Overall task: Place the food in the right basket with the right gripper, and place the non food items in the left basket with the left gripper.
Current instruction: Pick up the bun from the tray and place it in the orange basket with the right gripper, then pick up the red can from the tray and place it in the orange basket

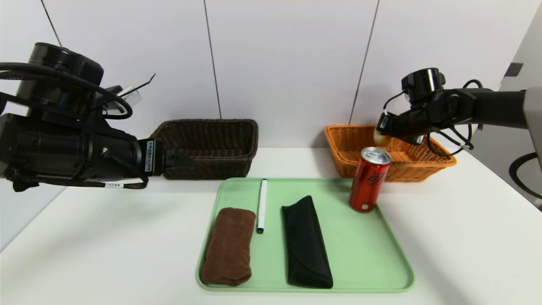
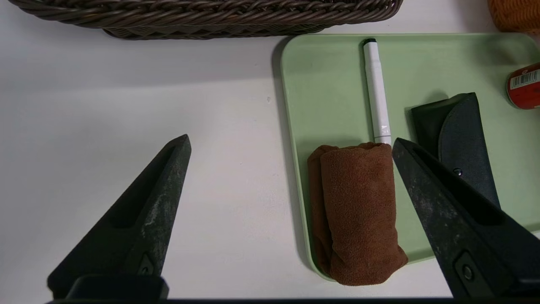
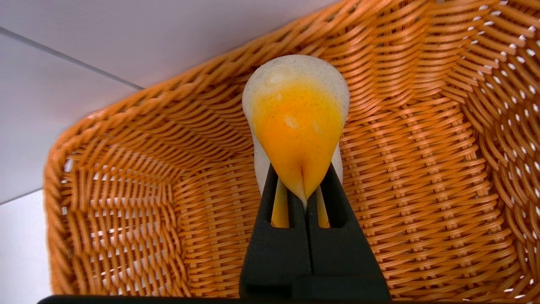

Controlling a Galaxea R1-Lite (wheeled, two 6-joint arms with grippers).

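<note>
Bun [image 3: 300, 126]: pale, orange-yellow patch, pinched by right gripper [image 3: 308, 198], over the orange basket [image 1: 349, 163], within its rim as the right wrist view shows. Right gripper's fingers pressed together on the bun, squeezing it to a narrow point; bun bulges out past the tips. Orange basket at the tray's far right side, near the wall [image 1: 292, 63].

Red can [image 1: 369, 182], silver lid, upright on the green tray [image 1: 347, 237], far right part, just in front of the orange basket. Black case [image 1: 307, 245] lies on tray, around the middle, slightly slanted. White marker [image 1: 262, 203], black tip, lies left of the case, toward the far edge. Brown towel [image 1: 230, 245], rolled, on tray's left side, near the marker's near end.

Dark brown basket [image 1: 207, 165] beyond the tray's left part, by the wall. Left gripper [image 1: 192, 162] in the air in front of that basket, fingers spread wide, nothing held. All of it on or above a white table [image 1: 114, 254].
</note>
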